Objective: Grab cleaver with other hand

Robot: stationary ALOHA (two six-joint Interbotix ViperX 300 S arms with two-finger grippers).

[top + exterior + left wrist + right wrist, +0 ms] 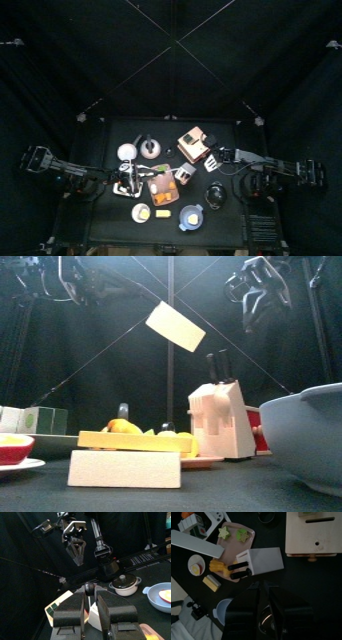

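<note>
The left gripper is closed on the black handle of the cleaver, which hangs tilted in the air over the middle of the tabletop, while the right gripper stands about half open and empty.
</note>
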